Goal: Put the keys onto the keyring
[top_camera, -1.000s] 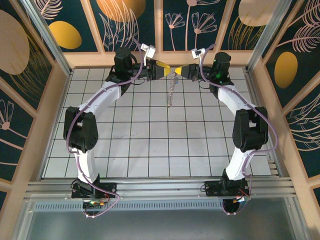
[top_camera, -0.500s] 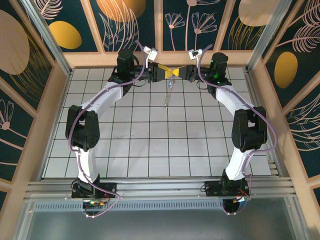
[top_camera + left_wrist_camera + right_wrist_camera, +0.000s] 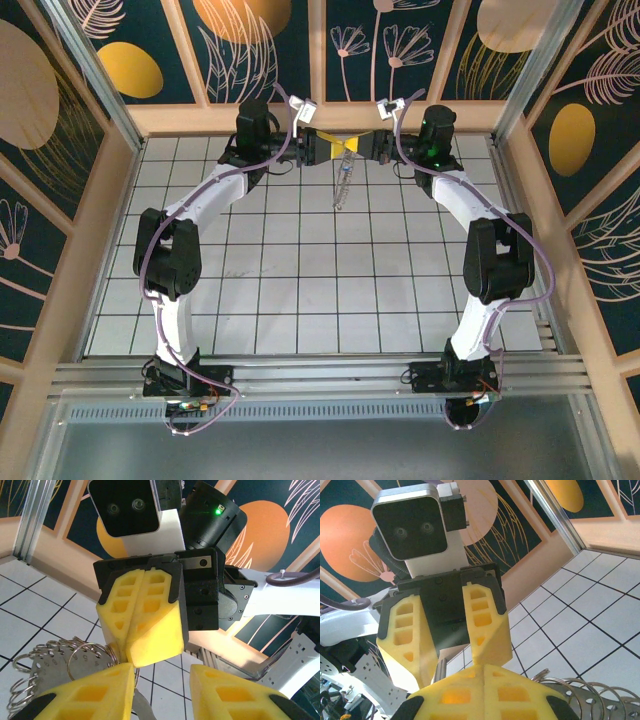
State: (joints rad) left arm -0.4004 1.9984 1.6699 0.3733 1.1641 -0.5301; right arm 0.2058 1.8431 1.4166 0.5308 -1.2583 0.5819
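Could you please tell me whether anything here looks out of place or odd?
Nothing looks spilled or damaged. One oddity is that the keyring is off the table, dangling near the far wall from the right gripper, whose fingers are shut on it, with its small rings bunched together.

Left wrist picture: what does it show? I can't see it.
The right hand, yellow fingers shut, pinches a keyring full of little metal loops above a white tiled floor. The left hand sits below, fingers apart.

Thin metal keyring (image 3: pixel 343 187), rim fringed with small rings (image 3: pixel 22 685), hanging, top pinched in right pincer (image 3: pixel 122 657).
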